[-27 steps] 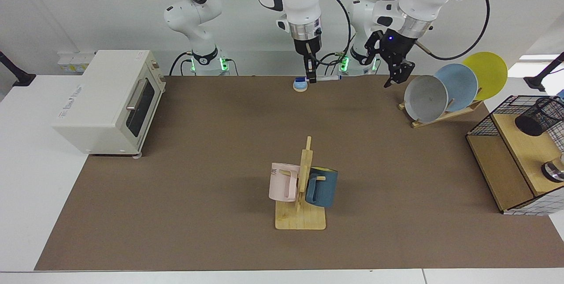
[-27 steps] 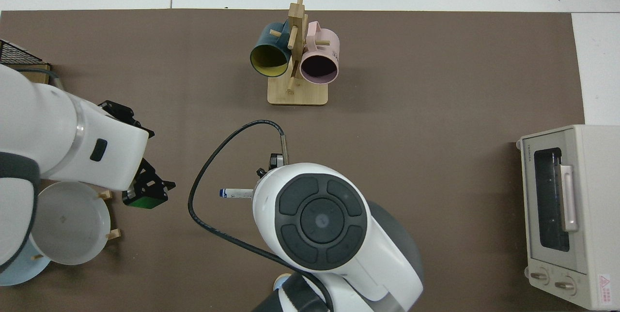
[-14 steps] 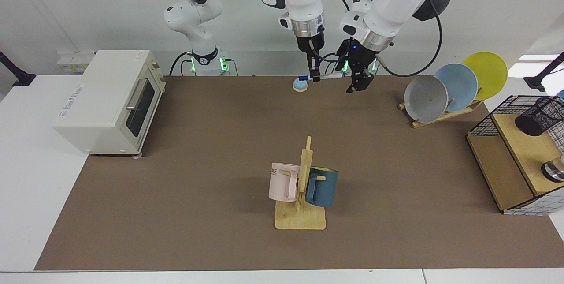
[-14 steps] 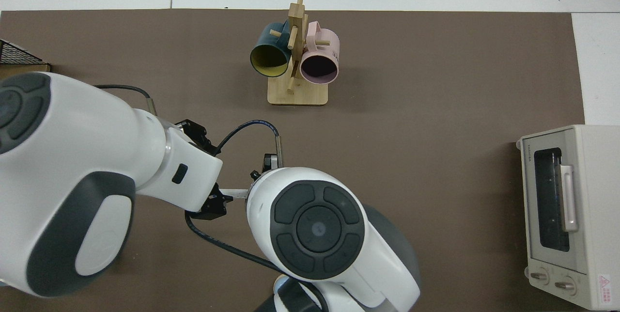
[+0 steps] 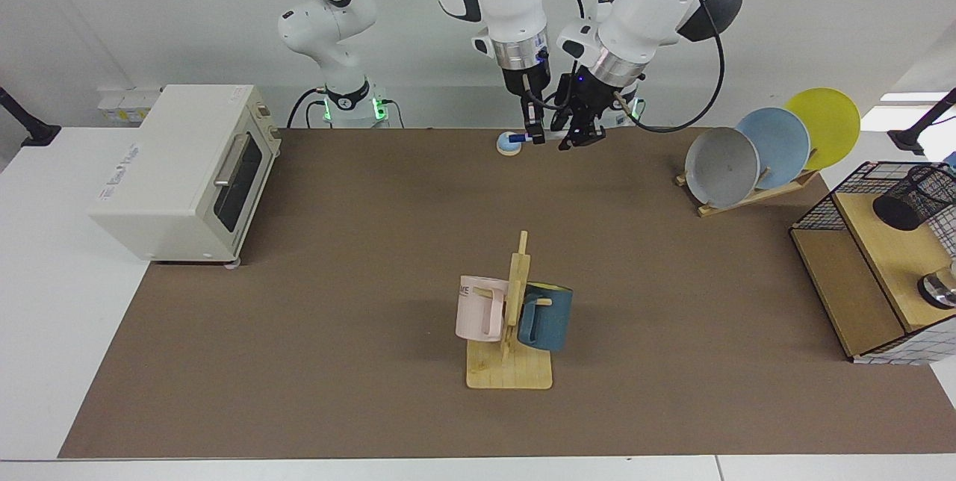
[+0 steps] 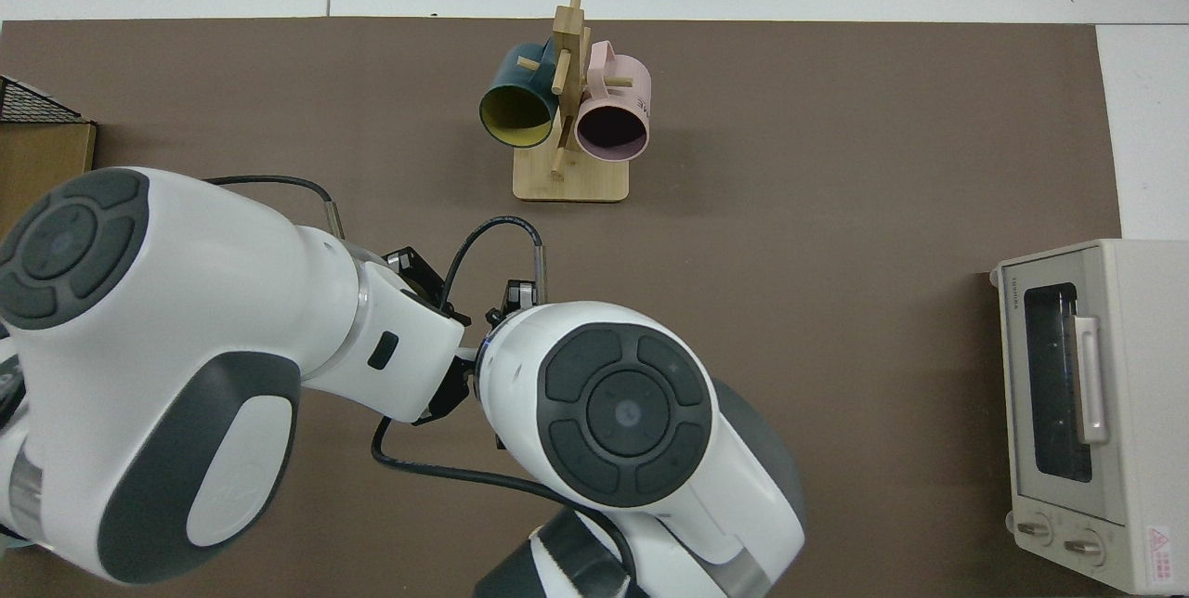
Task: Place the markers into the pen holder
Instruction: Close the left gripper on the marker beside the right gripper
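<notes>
A white marker [image 5: 549,134] with a blue end hangs level above the table's far edge, and my right gripper [image 5: 531,134] is shut on it near that blue end. From the other side, my left gripper [image 5: 579,139] is half open and closing right at the marker's other end; whether it touches is unclear. The pen holder [image 5: 913,199], a black mesh cup, sits on the wooden shelf at the far right edge of the facing view. In the top view both arm bodies hide the marker, and only dark parts of both grippers show.
A small blue and white round object [image 5: 509,143] lies below the right gripper. A mug rack [image 5: 511,373] with pink and blue mugs stands mid-table. Toaster oven [image 5: 187,167], plate rack [image 5: 750,196] and wire-and-wood shelf [image 5: 851,294] with a metal round object [image 5: 939,290] line the sides.
My left arm has swung from the plate rack across to the marker's free end. My right gripper still holds the marker level above the table.
</notes>
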Robot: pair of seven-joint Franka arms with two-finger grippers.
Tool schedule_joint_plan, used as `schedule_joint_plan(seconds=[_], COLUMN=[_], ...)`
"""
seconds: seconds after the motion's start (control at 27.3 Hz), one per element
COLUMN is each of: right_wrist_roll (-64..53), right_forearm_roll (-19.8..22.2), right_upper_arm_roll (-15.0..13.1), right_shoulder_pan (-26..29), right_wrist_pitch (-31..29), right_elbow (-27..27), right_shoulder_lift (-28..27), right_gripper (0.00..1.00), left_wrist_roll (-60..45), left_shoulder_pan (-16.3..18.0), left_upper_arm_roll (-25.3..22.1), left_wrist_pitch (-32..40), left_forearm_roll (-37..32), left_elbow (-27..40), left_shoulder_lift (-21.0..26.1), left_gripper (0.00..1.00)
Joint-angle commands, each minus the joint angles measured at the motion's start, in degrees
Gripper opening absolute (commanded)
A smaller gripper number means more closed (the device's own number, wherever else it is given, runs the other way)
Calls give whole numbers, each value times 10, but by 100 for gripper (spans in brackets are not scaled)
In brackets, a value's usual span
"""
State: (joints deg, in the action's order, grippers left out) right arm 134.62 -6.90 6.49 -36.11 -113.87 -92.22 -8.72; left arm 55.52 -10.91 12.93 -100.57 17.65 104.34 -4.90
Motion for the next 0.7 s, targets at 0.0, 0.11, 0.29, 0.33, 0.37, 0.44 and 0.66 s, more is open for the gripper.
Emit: schedule_joint_plan(seconds=[0.0,0.11,0.29,0.33,0.37,0.44,0.66], right_wrist_roll=[3,3,2,2,2,2,2], right_forearm_roll=[-14,-14,-14,-14,-14,-15,-14], right_upper_arm_roll=[7,7,7,7,7,7,7], right_shoulder_pan=[6,6,7,7,7,7,8], right_wrist_pitch=[-8,-8,-8,-8,-8,-8,-8], right_elbow=[7,7,7,7,7,7,7], right_shoulder_lift=[-5,-6,-6,-6,-6,-6,-7], right_gripper=[0,0,0,0,0,0,0], left_wrist_roll=[18,29,42,45,49,53,54], left_shoulder_pan=[-7,-7,-5,-4,-4,-4,-4], left_upper_arm_roll=[-8,-8,-9,-9,-9,-9,-10], left_wrist_pitch=[-14,-11,-9,-9,-9,-10,-15], left_forearm_roll=[12,12,12,12,12,12,11], left_elbow=[23,23,23,23,22,22,22], left_shoulder_lift=[-15,-15,-15,-15,-15,-14,-14], left_gripper=[40,37,12,7,1,0,0])
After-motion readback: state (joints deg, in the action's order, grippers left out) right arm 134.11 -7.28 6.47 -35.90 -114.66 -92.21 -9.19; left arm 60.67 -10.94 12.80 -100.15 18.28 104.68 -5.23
